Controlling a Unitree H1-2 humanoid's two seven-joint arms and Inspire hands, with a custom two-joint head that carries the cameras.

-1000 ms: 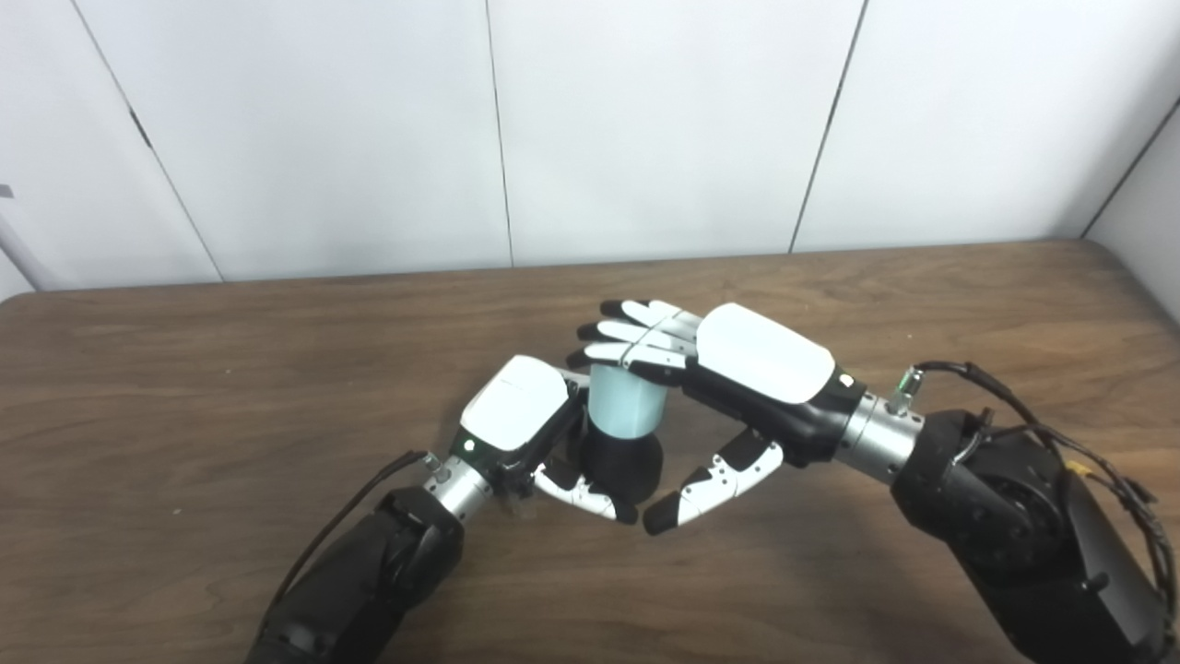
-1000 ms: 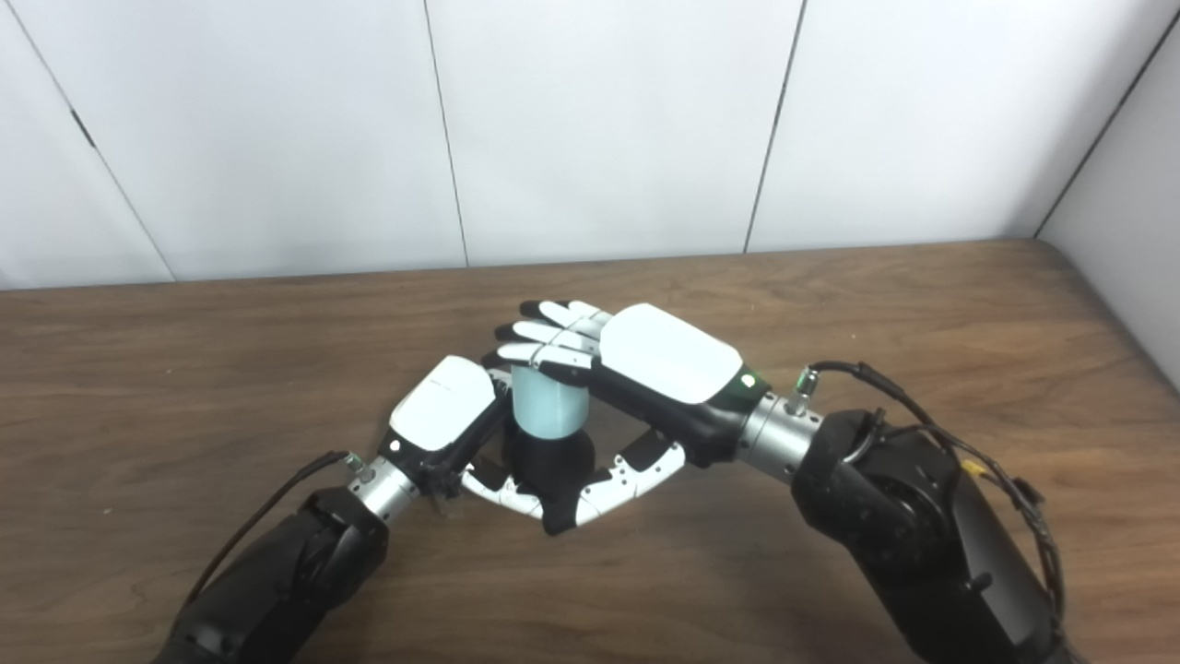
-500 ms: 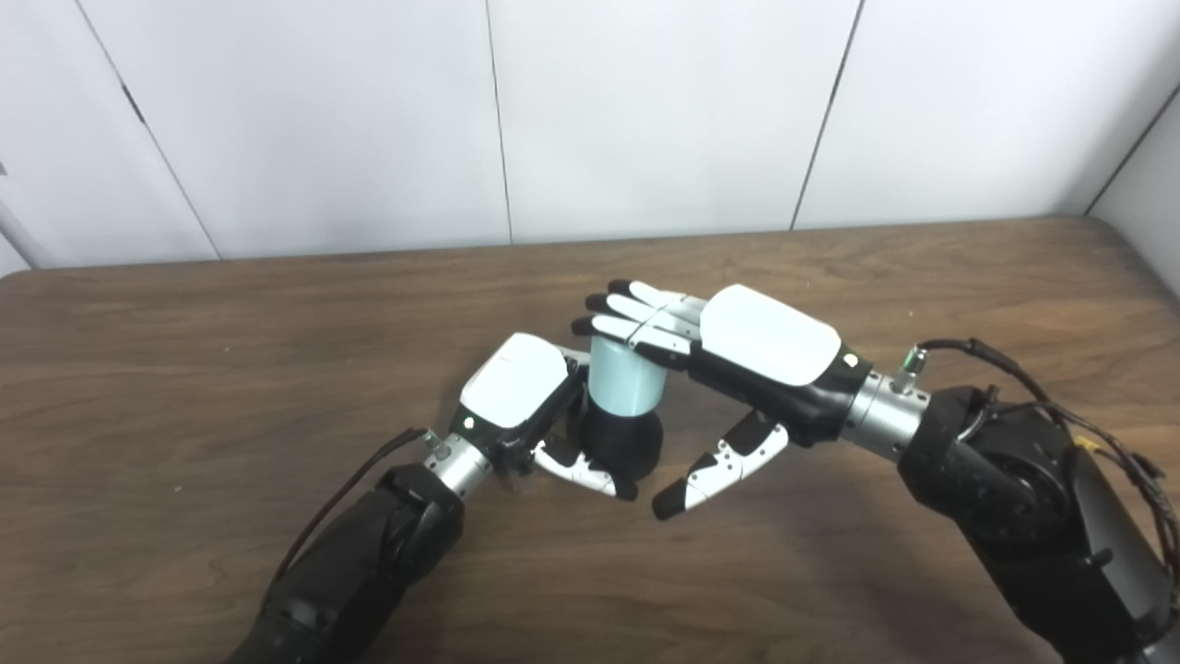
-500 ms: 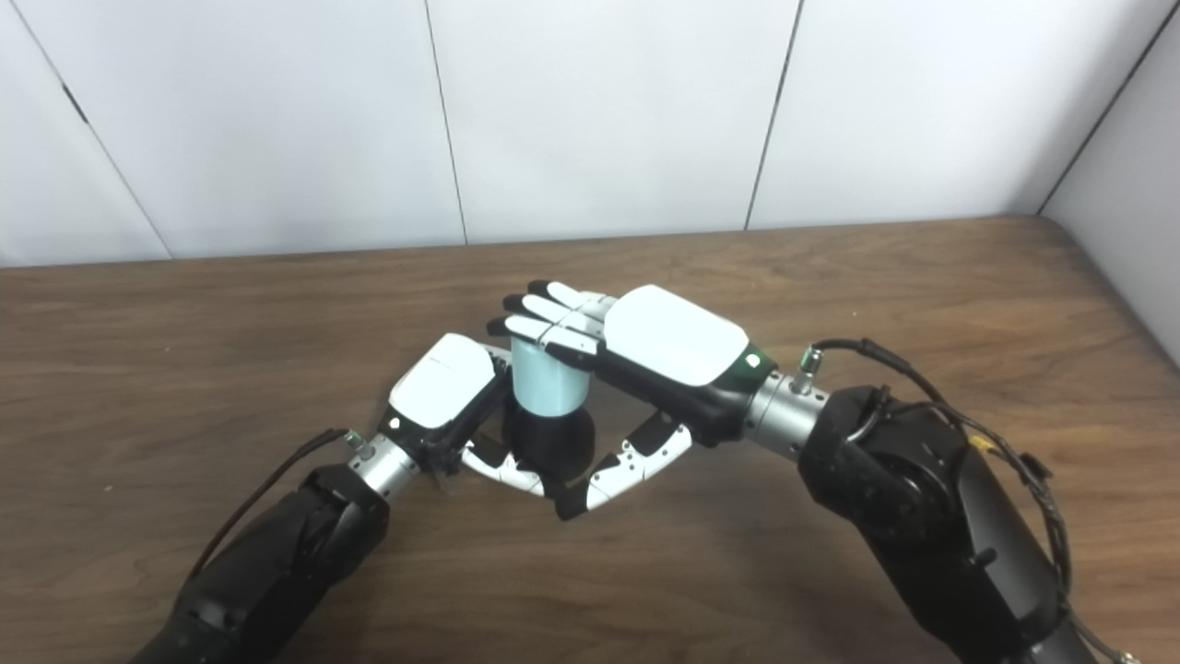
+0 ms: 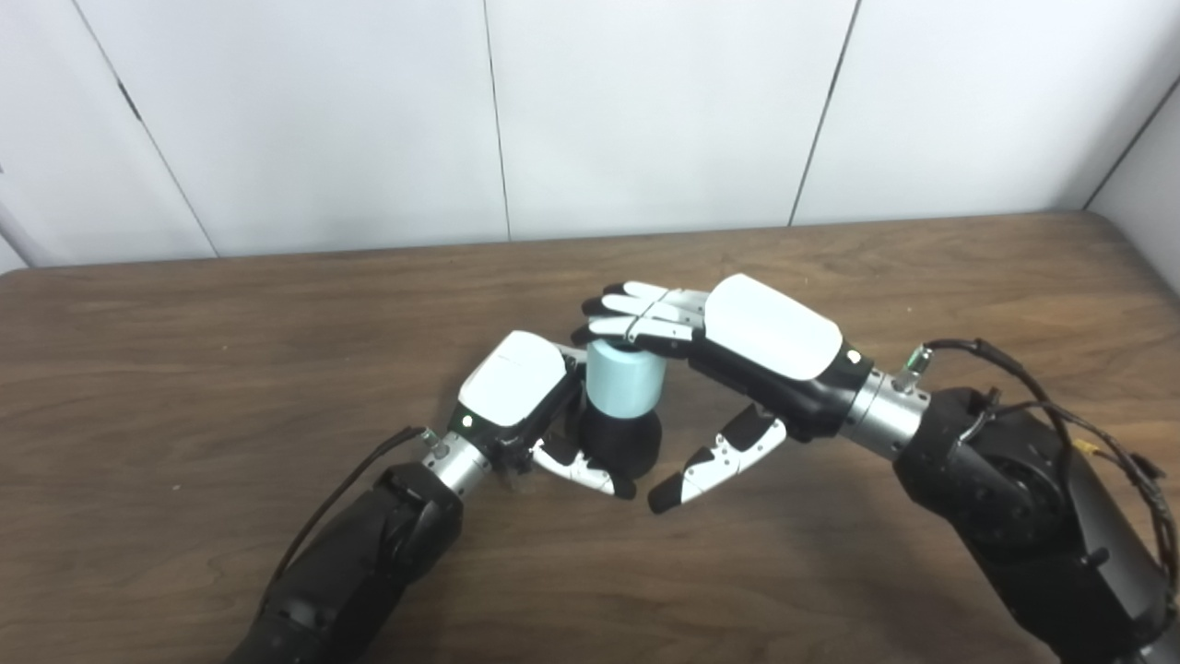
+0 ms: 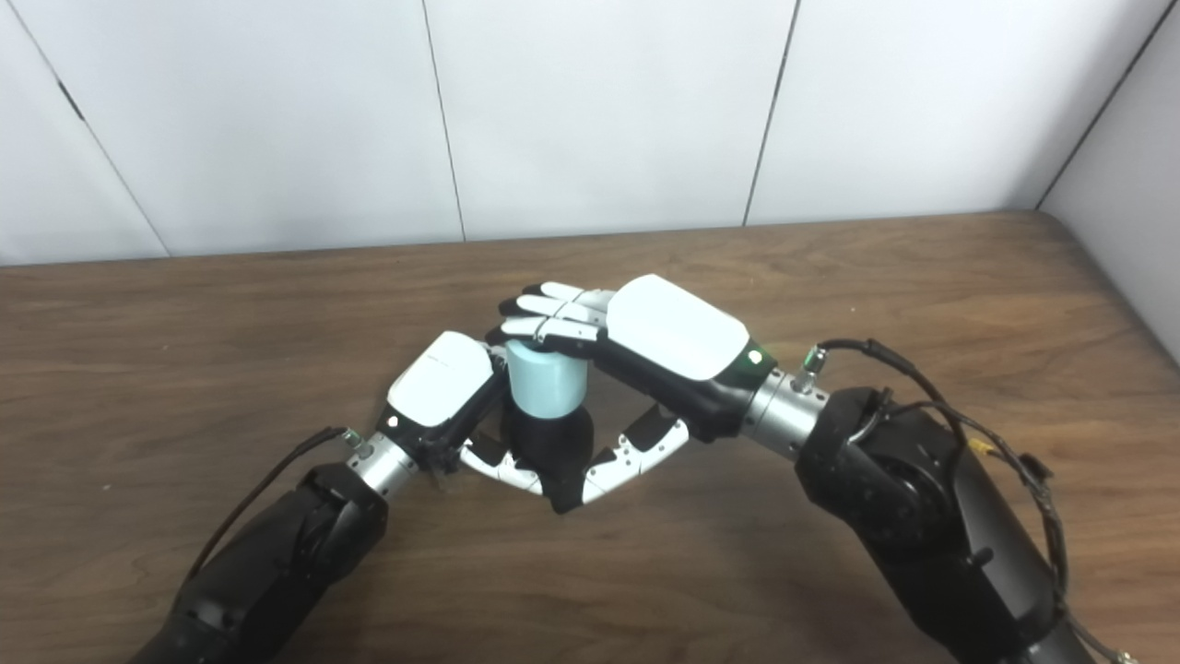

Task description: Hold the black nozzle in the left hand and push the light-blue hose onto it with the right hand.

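**Two hands at one nozzle**

Mid-table on the brown wooden table (image 5: 184,350), the left hand (image 5: 516,392) grips the rounded black nozzle (image 5: 625,443). The short light-blue hose (image 5: 625,378) sits atop that nozzle; the right hand (image 5: 737,337) lies flat over the hose, grasping nothing.

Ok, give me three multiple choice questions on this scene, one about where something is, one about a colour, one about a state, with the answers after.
1. Where is the light-blue hose?
A. On top of the black nozzle
B. Lying flat on the table
C. Under the nozzle

2. What colour is the table?
A. White
B. Brown wood
C. Green

3. What is the left hand doing?
A. Resting open on the table
B. Holding the hose
C. Gripping the nozzle

Answers: 1 A, the hose stands upright on the nozzle. 2 B, wood grain shows all over. 3 C, its fingers and thumb wrap the nozzle, while the right hand lies open-fingered, flat over the hose top.
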